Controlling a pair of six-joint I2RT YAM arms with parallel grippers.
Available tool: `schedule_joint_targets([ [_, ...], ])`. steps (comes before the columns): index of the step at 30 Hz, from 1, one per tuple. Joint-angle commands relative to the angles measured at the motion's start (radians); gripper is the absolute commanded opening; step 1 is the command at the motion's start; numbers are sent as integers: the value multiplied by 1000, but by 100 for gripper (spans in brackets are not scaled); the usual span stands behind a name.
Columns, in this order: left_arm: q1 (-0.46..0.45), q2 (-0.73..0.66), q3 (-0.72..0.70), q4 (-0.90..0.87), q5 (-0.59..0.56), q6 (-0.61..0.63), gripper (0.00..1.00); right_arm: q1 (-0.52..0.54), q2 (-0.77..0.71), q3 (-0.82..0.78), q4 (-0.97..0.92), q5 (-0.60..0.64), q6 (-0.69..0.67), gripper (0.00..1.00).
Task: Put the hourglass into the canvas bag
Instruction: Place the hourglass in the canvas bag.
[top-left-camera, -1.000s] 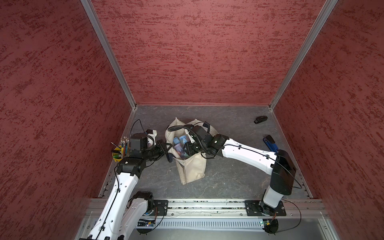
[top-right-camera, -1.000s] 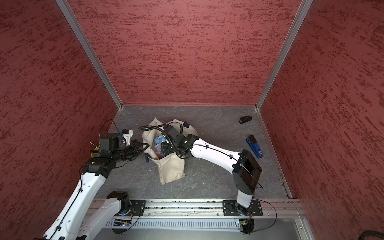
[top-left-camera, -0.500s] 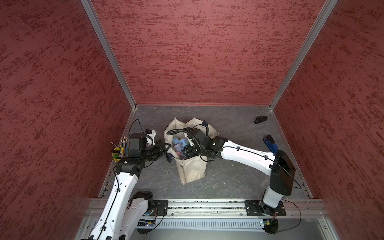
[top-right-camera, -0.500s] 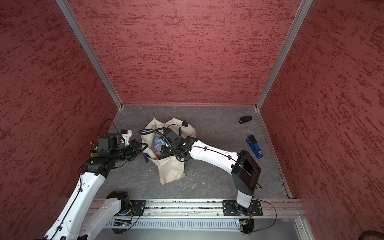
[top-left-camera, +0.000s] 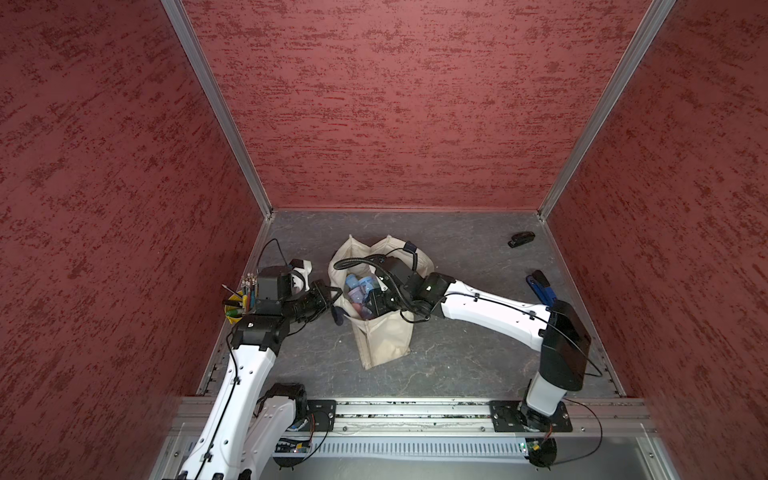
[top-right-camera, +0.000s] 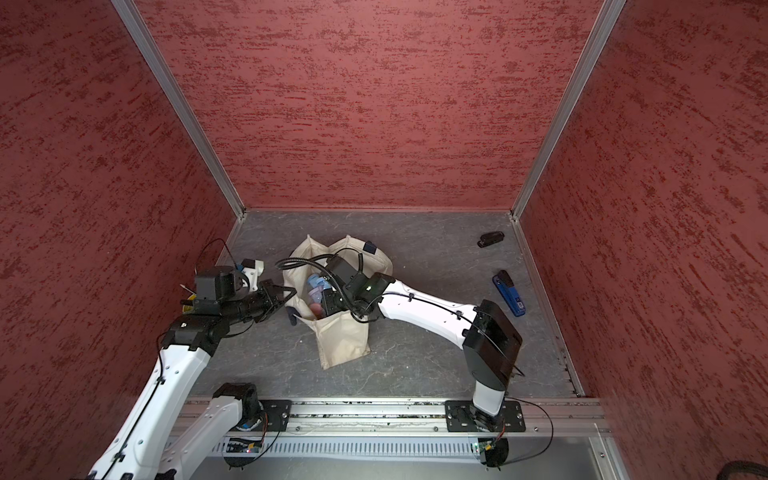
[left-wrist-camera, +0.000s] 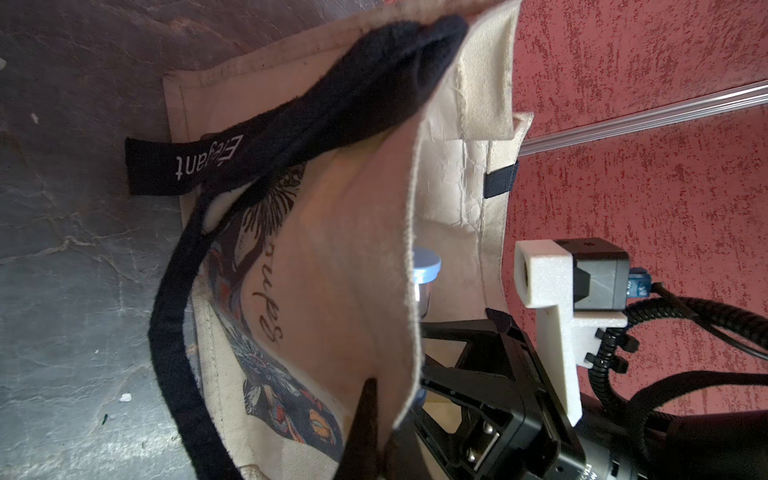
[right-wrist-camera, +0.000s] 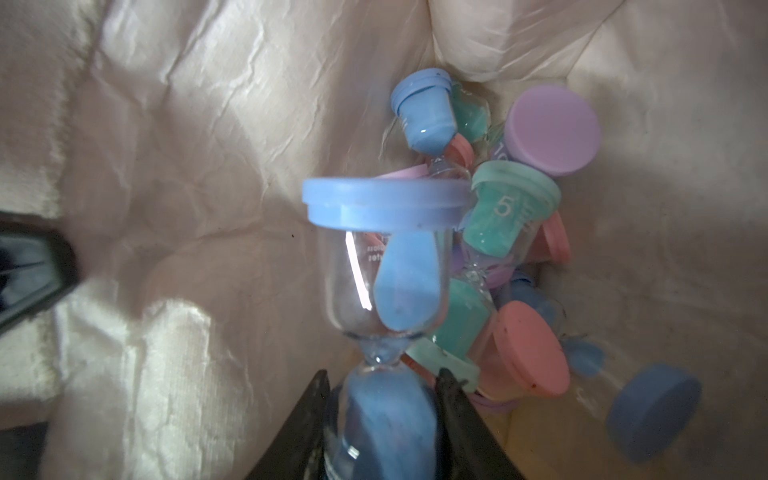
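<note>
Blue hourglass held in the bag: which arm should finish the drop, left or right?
Right. The right gripper has the blue hourglass between its fingers, inside the canvas bag above the other hourglasses. The left gripper is shut on the bag's rim, holding the mouth open.

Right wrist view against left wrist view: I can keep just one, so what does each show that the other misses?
Only right wrist: the pile of hourglasses in the bag, and the blue hourglass between the right gripper's fingers. Only left wrist: the bag's printed outside, its black strap, the floor, the left gripper shut on the bag. Both: the bag's cream canvas and a blue cap.
</note>
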Motion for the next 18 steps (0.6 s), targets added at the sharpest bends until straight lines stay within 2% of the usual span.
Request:
schedule_joint_targets([
  [1,6,-23,0,18,17,12,0,7,-11,41,6,55,6,47],
  [7,6,-22,-4,21,18,13,0,7,-14,72,-10,76,4,56],
  [12,7,-22,-3,17,16,14,0,7,-37,89,-22,106,9,58],
  [18,7,-20,-3,17,14,17,0,6,-138,102,-36,226,17,60],
])
